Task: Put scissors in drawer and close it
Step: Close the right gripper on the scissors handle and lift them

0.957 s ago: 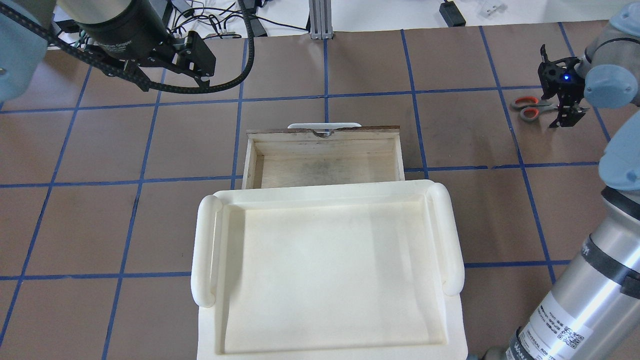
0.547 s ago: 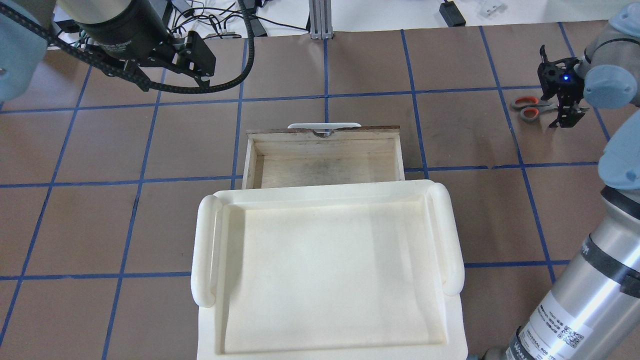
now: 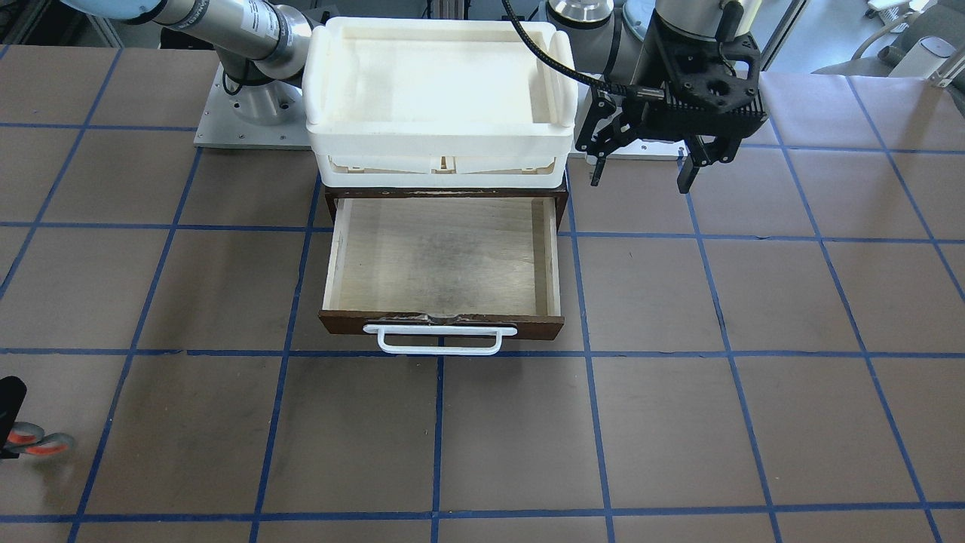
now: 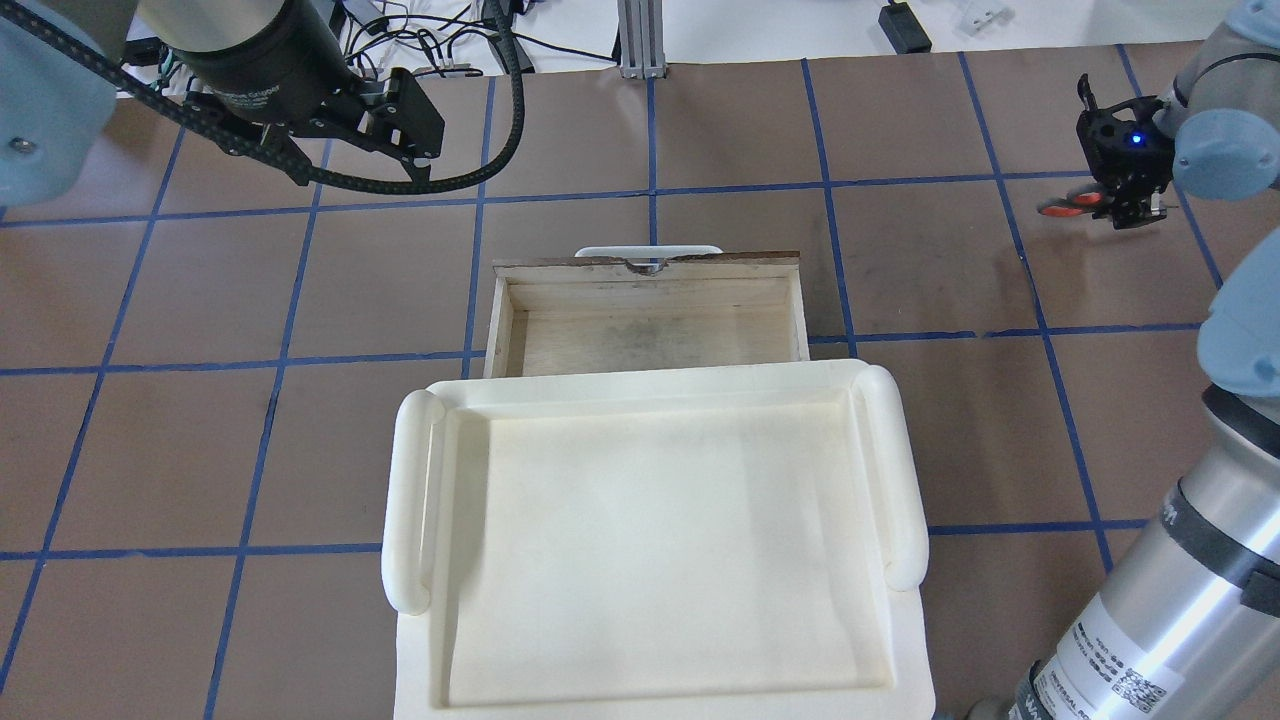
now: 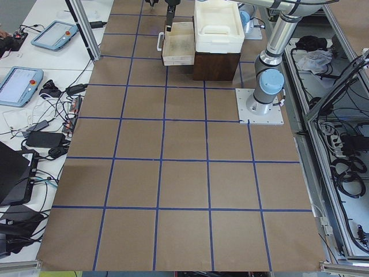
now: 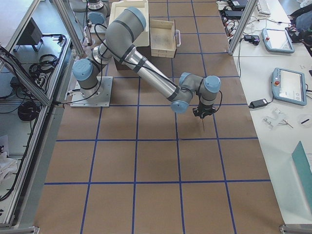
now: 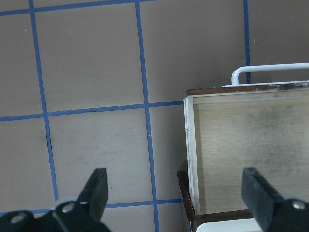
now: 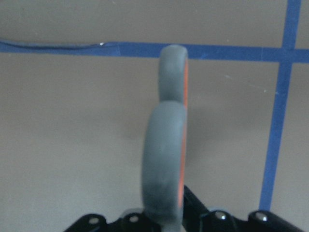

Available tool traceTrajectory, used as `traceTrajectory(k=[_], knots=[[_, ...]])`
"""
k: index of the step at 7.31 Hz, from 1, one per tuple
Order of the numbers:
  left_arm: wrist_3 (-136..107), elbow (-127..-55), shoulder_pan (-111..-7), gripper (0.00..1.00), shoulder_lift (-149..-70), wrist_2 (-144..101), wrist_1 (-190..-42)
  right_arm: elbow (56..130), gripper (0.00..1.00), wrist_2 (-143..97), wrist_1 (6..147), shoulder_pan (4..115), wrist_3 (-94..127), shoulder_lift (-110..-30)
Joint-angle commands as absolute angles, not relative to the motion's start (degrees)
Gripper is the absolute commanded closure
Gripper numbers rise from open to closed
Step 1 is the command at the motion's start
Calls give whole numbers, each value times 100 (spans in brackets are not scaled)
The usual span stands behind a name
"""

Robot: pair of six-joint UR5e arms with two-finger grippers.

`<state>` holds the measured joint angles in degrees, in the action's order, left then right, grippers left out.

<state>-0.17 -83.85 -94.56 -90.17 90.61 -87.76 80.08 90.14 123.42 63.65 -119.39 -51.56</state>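
Right wrist-mounted view shows the small grey-handled scissors with orange-red loop linings (image 8: pixel 166 159) edge-on, pinched at their lower end between the closed fingers of the black right gripper (image 4: pixel 1122 210). Overhead, they are held over the far right of the brown, blue-taped table (image 4: pixel 200 450), well apart from the shallow pale plywood drawer with dark brown front and white bar handle (image 4: pixel 640 340). It stands pulled open beneath the white plastic tray (image 4: pixel 410 500). The black left gripper (image 7: pixel 176 193) hovers beside the drawer's left wall, fingers spread wide, holding nothing.

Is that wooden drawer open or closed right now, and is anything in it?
Open and empty: the drawer sticks out from under the white tray, its plywood floor bare.
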Motion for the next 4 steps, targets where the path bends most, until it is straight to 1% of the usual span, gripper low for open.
traceTrajectory(k=[1,2,3,4], knots=[[-18,-8385,-9466,0,-9026,9070,-8772,8007,100,9114,11937,6565,-11866,-5711],[-18,-8385,-9466,0,-9009,9062,-8780,8007,100,9236,11718,6679,-11839,-5983],[-18,-8385,-9466,0,-9017,9070,-8772,8007,100,9255,11133,6915,-11430,-6507],[-18,-8385,-9457,0,-9009,9070,-8771,8042,100,9194,10387,7143,-10503,-7000]])
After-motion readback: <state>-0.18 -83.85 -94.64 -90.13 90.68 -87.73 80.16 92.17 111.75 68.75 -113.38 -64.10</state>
